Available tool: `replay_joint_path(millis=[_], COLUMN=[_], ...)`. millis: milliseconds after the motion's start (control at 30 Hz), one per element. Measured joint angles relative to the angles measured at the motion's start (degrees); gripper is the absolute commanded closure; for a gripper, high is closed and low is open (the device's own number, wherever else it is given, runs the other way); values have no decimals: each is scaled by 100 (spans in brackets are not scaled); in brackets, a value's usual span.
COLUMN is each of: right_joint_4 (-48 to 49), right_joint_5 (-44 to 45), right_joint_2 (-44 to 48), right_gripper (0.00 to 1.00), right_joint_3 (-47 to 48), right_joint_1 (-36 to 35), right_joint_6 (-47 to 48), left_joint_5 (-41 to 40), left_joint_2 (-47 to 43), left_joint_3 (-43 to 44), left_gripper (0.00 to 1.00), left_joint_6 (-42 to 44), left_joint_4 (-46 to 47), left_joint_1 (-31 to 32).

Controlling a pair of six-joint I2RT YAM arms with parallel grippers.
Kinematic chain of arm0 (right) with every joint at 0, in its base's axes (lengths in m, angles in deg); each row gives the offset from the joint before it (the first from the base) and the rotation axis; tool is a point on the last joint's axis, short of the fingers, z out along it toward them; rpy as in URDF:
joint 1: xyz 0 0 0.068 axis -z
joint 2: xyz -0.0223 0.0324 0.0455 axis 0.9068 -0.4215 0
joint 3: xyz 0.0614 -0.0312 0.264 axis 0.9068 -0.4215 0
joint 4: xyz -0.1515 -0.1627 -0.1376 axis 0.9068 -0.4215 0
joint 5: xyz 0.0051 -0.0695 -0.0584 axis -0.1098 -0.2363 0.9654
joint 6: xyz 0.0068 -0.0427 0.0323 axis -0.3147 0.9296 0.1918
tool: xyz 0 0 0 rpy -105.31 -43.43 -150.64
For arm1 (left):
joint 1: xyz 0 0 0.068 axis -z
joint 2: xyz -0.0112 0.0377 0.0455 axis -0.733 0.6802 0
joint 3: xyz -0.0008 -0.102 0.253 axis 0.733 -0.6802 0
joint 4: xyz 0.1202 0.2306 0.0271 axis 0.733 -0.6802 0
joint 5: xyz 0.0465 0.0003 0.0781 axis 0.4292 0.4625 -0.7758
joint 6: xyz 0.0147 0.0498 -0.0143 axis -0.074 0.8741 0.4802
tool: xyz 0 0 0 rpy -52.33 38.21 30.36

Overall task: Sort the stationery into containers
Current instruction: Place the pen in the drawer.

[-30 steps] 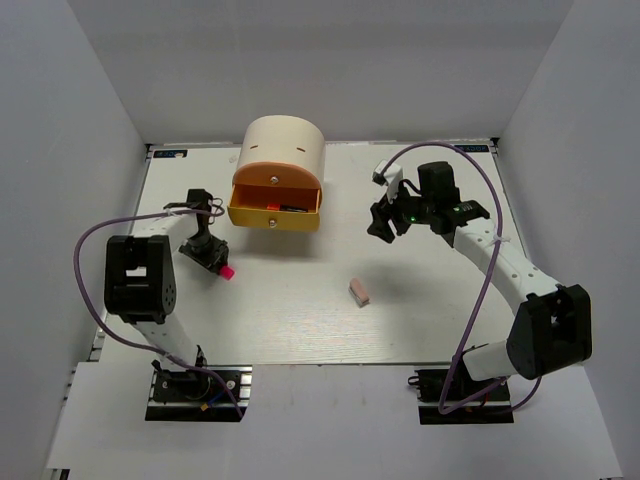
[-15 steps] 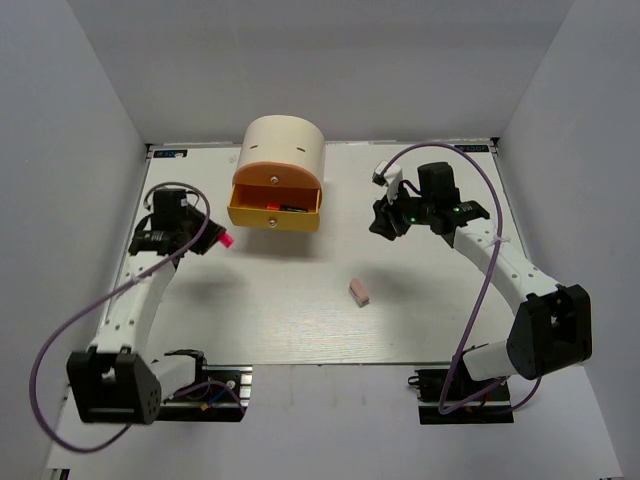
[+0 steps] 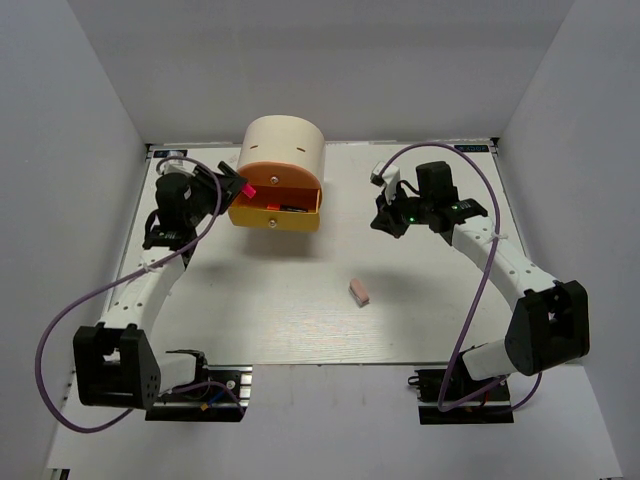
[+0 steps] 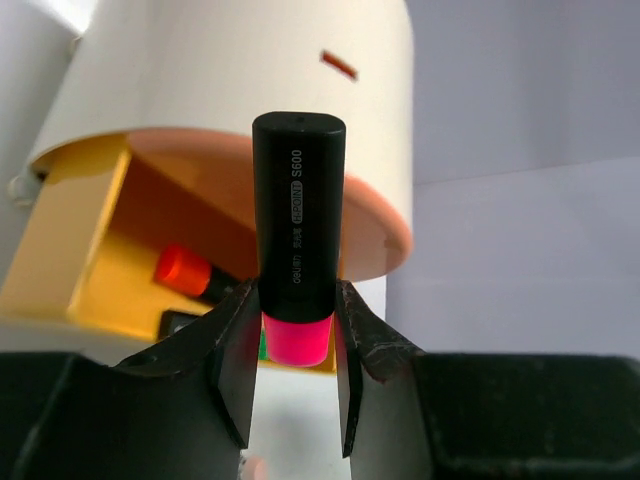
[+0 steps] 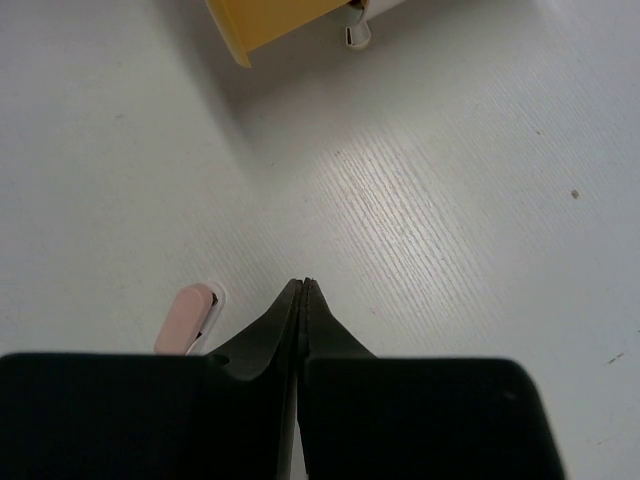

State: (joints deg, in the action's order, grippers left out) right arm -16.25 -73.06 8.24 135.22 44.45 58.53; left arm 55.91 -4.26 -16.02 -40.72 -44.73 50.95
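Observation:
My left gripper is shut on the pink highlighter, holding it by its black body with the pink end pointing at the cream cabinet. From above, the left gripper sits at the left corner of the open yellow drawer, beside the orange front panel. An orange-red highlighter lies inside the yellow drawer. The pink stapler lies on the table. My right gripper is shut on nothing, right of the cabinet, with the stapler below its fingertips.
The cabinet stands at the back middle of the white table, its yellow drawer pulled out toward me. White walls close in the table on the left, the right and the back.
My left arm has swung up from the table to the cabinet's left side, carrying the pink highlighter. The right gripper has closed and barely shifted.

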Motion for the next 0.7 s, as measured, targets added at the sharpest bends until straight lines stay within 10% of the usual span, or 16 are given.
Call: replay_joint_path(millis=[367, 700], right_joint_4=[-9, -9], right_joint_5=[4, 7], right_joint_2=[2, 2], right_gripper=[94, 80], right_joint_3=[0, 0], right_joint_1=[0, 0], right_joint_6=[2, 35], left_joint_5=[-282, -518], left_joint_2=[490, 651], left_joint_3=[195, 240], left_gripper=[94, 54], left_joint_6=[-50, -28], left_joint_4=[927, 872], left_joint_1=[501, 811])
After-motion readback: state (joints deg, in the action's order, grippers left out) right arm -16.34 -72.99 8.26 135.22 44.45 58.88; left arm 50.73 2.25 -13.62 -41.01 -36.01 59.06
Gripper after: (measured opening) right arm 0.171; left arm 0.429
